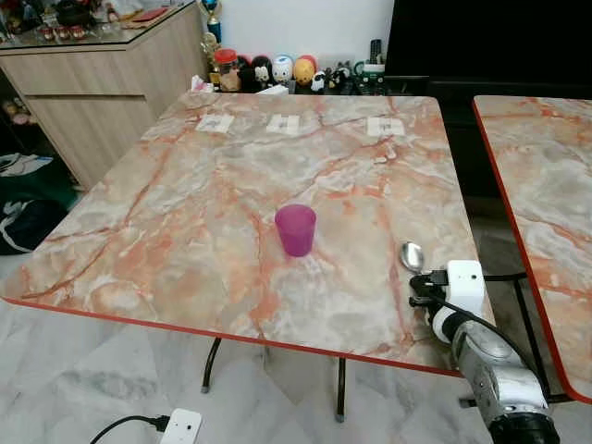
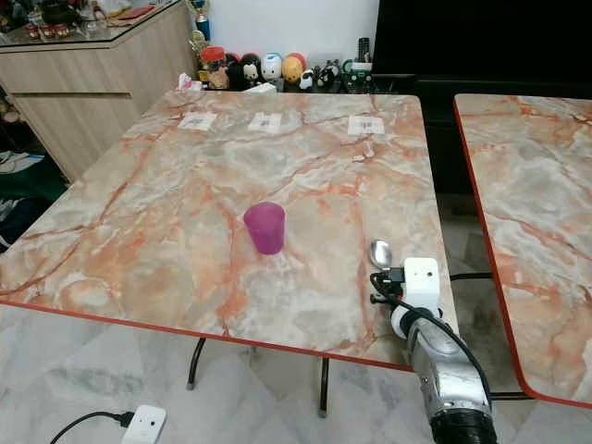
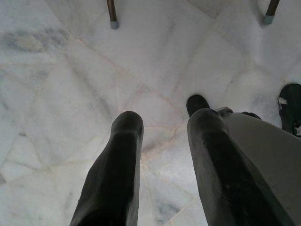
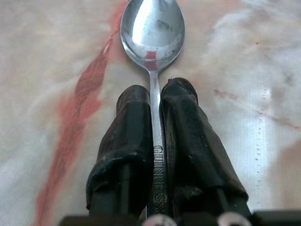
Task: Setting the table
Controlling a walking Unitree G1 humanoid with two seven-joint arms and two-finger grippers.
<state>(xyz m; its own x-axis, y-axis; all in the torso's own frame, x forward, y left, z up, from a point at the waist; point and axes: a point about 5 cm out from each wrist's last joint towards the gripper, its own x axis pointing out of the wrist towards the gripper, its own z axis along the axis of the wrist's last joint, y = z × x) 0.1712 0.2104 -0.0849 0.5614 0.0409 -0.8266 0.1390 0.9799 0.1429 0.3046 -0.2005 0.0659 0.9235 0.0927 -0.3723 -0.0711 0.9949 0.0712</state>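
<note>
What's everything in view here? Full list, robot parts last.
Marble table: 1, orange-veined with red edge, directly ahead.
Second table: 1, same marble, to the right, partly in frame.
Cup: 1, purple, upright near the table's middle.
Spoon: 1, silver, bowl over the table's near right part, handle in the gripper.
Paper tags: 3, white, in a row along the far edge.
Figurines: several, mixed colours, behind the table by the wall.
Cabinet: 1, wood, far left.
Left wrist camera: 1, white, above the floor.
Right gripper: shut on the spoon's handle.
Left gripper: open, pointing at the marble floor.
</note>
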